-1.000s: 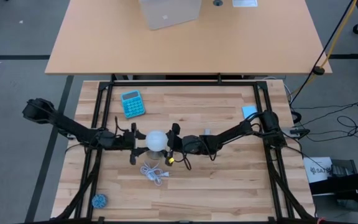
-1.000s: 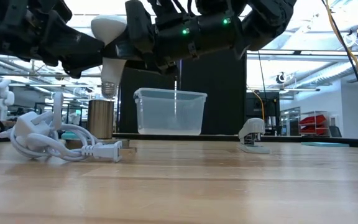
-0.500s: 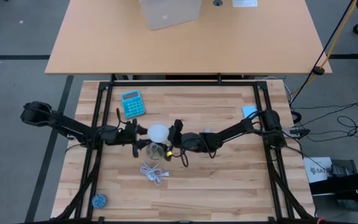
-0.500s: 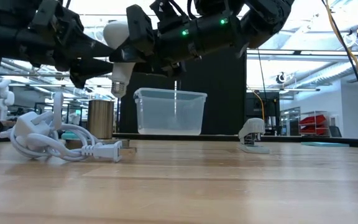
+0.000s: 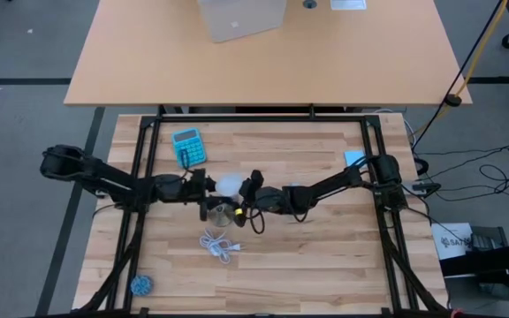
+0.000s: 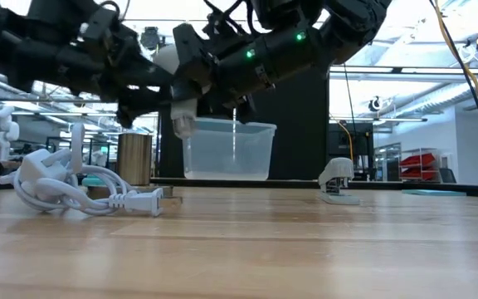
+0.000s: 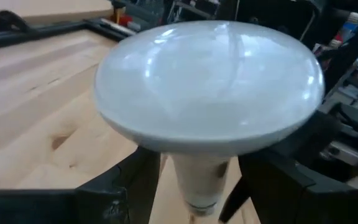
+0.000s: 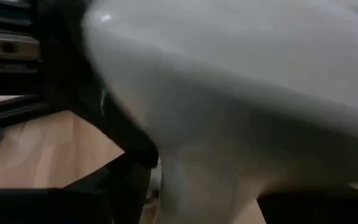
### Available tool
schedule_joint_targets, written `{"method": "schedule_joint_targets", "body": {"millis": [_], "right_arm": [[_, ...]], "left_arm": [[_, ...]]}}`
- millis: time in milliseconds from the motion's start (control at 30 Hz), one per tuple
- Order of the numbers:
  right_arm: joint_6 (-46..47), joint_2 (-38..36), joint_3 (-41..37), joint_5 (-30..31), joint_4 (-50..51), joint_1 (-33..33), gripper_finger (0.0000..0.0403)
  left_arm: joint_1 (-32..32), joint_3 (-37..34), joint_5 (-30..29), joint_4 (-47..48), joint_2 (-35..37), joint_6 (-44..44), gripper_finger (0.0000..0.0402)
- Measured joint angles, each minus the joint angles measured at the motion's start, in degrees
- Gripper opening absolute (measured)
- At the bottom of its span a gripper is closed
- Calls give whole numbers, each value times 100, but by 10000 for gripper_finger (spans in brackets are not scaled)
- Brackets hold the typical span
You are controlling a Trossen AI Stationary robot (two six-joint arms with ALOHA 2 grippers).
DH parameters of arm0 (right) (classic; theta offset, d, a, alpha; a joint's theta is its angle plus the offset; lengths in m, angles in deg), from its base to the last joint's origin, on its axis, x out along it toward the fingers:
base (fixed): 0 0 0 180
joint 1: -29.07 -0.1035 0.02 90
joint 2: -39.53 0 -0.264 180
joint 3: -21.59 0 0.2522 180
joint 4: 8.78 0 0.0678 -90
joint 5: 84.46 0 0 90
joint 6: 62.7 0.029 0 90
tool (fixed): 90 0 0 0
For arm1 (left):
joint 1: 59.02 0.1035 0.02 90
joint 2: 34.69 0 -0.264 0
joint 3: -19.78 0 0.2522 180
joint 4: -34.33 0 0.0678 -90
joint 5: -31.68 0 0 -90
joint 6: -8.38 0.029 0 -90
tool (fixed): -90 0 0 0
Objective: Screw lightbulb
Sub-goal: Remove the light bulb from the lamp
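Note:
The white lightbulb (image 5: 228, 184) hangs over the table's middle, dome up and silvery screw base (image 6: 181, 126) down, slightly tilted. My left gripper (image 5: 208, 190) comes at it from the left and my right gripper (image 5: 247, 196) from the right; both are shut on it. The round metal socket (image 5: 222, 213) stands on the table just nearer than the bulb, shown as a cylinder (image 6: 135, 158) in the low view, apart from the bulb's base. Its white cord (image 5: 217, 245) lies coiled on the wood. My left gripper has the bulb's narrowing cone (image 7: 174, 163), just under the dome's rim, between its two fingers (image 7: 132, 183). They come in nearly level from the table's left. The dome overhangs them and hides the exact touching spots. The bulb is lifted clear, base down. My right gripper takes the bulb's cone (image 8: 173, 155) between its two fingers (image 8: 114, 190), coming nearly level from the table's right. The bulb fills the wrist view and covers most of the touching spots. The bulb hangs clear of the socket and the table.
A teal calculator (image 5: 189, 147) lies at the far left and a small blue thing (image 5: 140, 284) at the near left corner. A light blue item (image 5: 353, 159) sits at the right. Black frame rails (image 5: 237, 117) border the table. Bare wood stretches along the near side.
Both grippers have carried the bulb toward the table's far edge, off the spot over the socket, the left arm swinging farther. Both wrists have rolled, and the bulb, upright a second ago, now leans a little. It stays clear of the table.

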Motion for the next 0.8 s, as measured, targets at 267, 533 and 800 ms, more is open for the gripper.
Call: {"method": "schedule_joint_targets", "body": {"millis": [267,533,800], "right_arm": [[577,2,0,45,990,34,202],[930,2,22,4,1832,41,181],[1331,0,22,-257,2522,-39,190]], "left_arm": [[304,484,513,47,-929,19,220],[550,626,988,65,-1389,-55,220],[620,823,1373,82,-1873,-132,220]]}}
